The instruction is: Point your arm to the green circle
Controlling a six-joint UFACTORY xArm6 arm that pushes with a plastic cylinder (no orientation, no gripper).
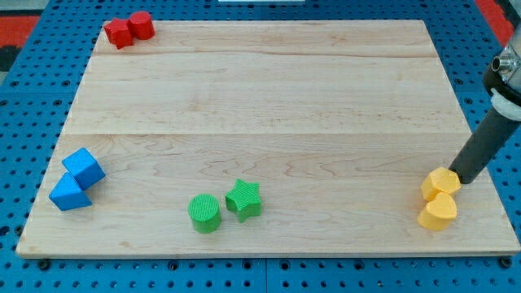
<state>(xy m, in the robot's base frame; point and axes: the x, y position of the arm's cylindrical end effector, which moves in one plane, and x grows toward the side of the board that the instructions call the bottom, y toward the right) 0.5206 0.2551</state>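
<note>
You are looking at a pale wooden worktop (269, 106) resting on a blue perforated base (32, 89). No brand, label or writing can be read on the worktop, on the blocks or on the arm.

The green circle (205, 213), taken here as the landmark, stands near the view's bottom edge of the worktop, left of centre. Just beside it, to the view's right and slightly towards the view's top, stands the green star (243, 199); whether the two touch cannot be told.

To the view's left of the green circle, near the worktop's left edge, you have two blue blocks touching: a blue cube (84, 168) and, below it, a blue triangle-like block (68, 194). Far towards the view's top and left of the green circle, at the worktop's top-left corner, a red star-like block (119, 33) and a red cylinder (141, 25) sit pressed together.

Well apart from the green circle, to the view's right near the worktop's right edge, two yellow blocks touch: a yellow hexagon-like block (440, 183) above a yellow heart-like block (438, 212).

The arm carries no claw, so nothing opens, closes or holds anything. Its dark rod slants down from the view's right edge, and my tip (461, 176) sits at the upper right side of the yellow hexagon-like block, touching or nearly so, far across the worktop from the green circle.
</note>
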